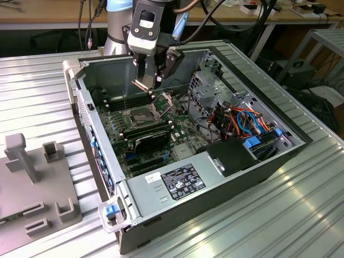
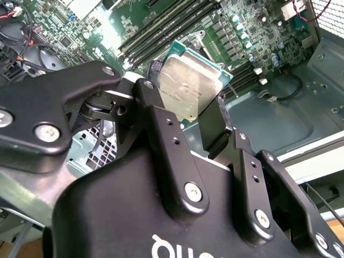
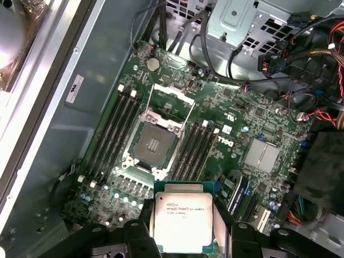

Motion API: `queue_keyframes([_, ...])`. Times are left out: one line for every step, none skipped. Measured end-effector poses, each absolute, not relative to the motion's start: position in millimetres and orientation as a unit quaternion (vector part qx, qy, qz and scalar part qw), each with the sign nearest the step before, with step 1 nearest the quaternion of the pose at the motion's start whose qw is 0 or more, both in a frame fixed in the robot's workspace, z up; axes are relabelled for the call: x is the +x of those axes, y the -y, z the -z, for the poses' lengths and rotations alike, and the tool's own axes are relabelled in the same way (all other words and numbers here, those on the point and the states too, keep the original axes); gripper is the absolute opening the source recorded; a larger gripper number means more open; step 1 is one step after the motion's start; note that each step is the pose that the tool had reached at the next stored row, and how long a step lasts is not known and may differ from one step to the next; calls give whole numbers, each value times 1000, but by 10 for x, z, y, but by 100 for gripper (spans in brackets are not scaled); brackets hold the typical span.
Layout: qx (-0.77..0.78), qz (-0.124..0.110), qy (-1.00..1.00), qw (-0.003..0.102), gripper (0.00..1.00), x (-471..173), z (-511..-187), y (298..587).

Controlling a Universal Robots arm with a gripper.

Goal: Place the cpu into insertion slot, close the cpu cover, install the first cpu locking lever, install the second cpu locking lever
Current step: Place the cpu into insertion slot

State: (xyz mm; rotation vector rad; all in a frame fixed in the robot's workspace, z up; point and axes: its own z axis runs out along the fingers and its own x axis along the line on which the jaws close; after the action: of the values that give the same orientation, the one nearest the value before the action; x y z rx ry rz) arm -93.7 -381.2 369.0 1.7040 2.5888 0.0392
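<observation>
**CPU pinched in the gripper, clear of the open socket**

Farthest to the exterior view's left of the insertion slot, a grey plastic fixture with upright posts sits on the ribbed metal table. It is outside the open computer case.

Inside the case, the gripper hangs over the motherboard, close to the insertion slot but off the board. Its two black fingers press on opposite edges of the cpu and pinch the chip between them. The chip's dull silver top faces both wrist cameras, and it touches nothing except the fingers. It is not seated and hangs apart from the insertion slot.

The insertion slot is uncovered, with its dark square contact field bare inside the silvery rim. The cpu cover is swung open on its hinge and stands up from one edge of the slot, so its square opening frames the board behind it. Long black memory slots run along two opposite sides of the insertion slot.

Just beside the slot, towards the exterior camera, lies a long black ribbed block. Beyond that, at the case's near wall, is a labelled power supply. To the exterior view's right of the insertion slot stands a silver drive cage. Farther right again is a tangle of orange and blue cables.
</observation>
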Motion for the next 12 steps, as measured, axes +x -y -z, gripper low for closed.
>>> queue_keyframes([550, -13, -835, 21, 53, -936, -3689, 3810])
queue_keyframes([551, -13, -834, 21, 53, -936, -3689, 3809])
queue_keyframes([551, -13, -834, 21, 53, -937, -3689, 3809])
queue_keyframes([551, -13, -834, 21, 53, -937, -3689, 3808])
queue_keyframes([551, -13, -834, 21, 53, -937, -3688, 3808])
queue_keyframes([551, -13, -834, 21, 53, -937, -3688, 3808])
queue_keyframes([551, -13, -834, 21, 53, -937, -3688, 3808])
queue_keyframes([551, -13, -834, 21, 53, -937, -3688, 3808])
queue_keyframes([551, -13, -834, 21, 53, -937, -3688, 3808])
queue_keyframes([551, -13, -834, 21, 53, -937, -3688, 3808])
queue_keyframes([551, -13, -834, 21, 53, -937, -3688, 3808])
queue_keyframes([551, -13, -834, 21, 53, -937, -3688, 3808])
